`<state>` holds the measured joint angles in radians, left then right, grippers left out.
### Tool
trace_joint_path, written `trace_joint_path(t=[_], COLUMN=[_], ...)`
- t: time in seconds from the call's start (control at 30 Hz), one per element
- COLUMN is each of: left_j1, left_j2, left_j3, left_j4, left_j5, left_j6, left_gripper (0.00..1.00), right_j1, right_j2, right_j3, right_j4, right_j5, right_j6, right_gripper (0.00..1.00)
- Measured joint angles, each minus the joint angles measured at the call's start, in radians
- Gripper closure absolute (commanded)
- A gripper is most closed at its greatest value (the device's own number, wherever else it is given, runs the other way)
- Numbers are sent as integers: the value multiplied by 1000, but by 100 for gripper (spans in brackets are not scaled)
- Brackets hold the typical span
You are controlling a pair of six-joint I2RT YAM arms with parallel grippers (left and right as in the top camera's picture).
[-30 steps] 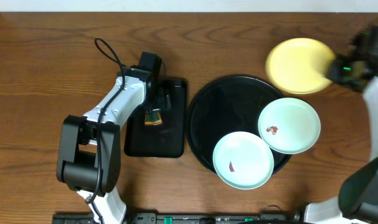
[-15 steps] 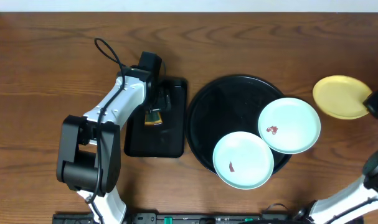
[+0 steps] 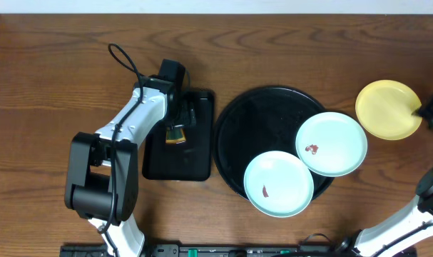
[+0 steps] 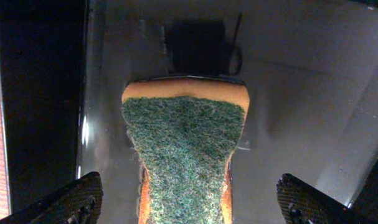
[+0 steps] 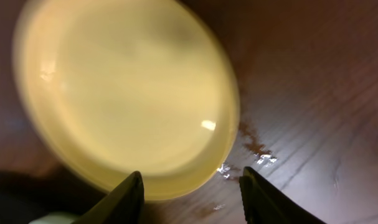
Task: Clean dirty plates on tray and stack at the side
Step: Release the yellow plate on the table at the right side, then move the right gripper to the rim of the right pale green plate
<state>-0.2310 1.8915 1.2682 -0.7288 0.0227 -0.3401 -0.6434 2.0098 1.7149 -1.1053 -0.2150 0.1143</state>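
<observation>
Grippers first: find the right gripper (image 5: 192, 186) at 3 o'clock of the table (image 3: 59, 71), with fingers about half open and clamped on nothing, just beside the 3 o'clock edge of the yellow plate (image 3: 387, 108). Find the left gripper (image 4: 189, 199) spread wide, poised over the sponge (image 4: 185, 149) and pinching nothing.

Next, take the round black tray (image 3: 259, 128), right of table centre. Count two plates on it, both overhanging the rim and touching each other: the upper mint plate (image 3: 332, 143) at 3 o'clock, the lower mint plate (image 3: 278, 183) at 6 o'clock. Note one reddish smear (image 3: 312, 149) on the upper and another on the lower. Place the yellow plate off the tray toward 2 o'clock, flat on bare wood, with no smear visible despite blur in the wrist view.

Look to 9 o'clock of the round tray for the rectangular tray (image 3: 195, 160), with the sponge lying green side up inside.

Judge roughly a third done: one plate apparently clean and parked as the base of the stack. Still to do: wipe both mint plates, then stack them on the yellow.
</observation>
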Motion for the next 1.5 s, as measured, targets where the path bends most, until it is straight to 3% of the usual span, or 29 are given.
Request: trace_joint_path(t=[0.13,0.33,0.53,0.73,1.0,1.1,1.23,1.5], left_j1=[0,0,0,0,0,0,0,0], left_j2=[0,0,0,0,0,0,0,0], left_j3=[0,0,0,0,0,0,0,0], left_j4=[0,0,0,0,0,0,0,0], left_j5=[0,0,0,-1,0,0,0,0], left_j6=[0,0,0,0,0,0,0,0], left_gripper=[10,10,10,10,10,10,10,10], right_j1=[84,334,599,802,861,883,911,915], right_j2=[-41,-150,-169,-169,-169,-169,-169,-232], right_j3=[130,195,182,48,-216,-307,-378,-473], right_j4=[-142,-271,-367,-399,-328,-329,-383,-385], right_j5=[-33,-64,-56,-1,77,77,76,90], right_j6=[-39,-83,-108,-101,-15,-4,13,49], right_gripper=[50,49,51,52,56,66,69,66])
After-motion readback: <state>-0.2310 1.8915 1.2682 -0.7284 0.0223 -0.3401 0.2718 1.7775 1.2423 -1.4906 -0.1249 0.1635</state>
